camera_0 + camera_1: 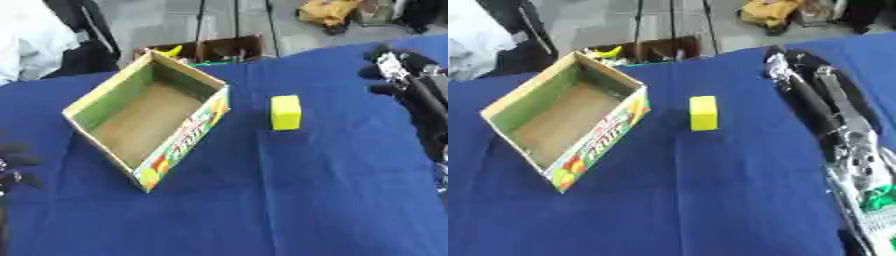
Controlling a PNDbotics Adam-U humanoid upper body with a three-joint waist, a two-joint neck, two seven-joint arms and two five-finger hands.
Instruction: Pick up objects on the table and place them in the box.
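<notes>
Right hand (398,70) hangs over the blue table (332,200) at the far right, fingers slack and holding nothing. Just to its left, not touching, the yellow block (285,112) lies on the cloth. Further left of that sits the open cardboard box (194,132), empty inside. Left hand (13,165) peeks in way over at the left edge, fingers spread, idle.

Yellow block (286,112) upright on blue cloth — beside open cardboard box (87,101).
</notes>
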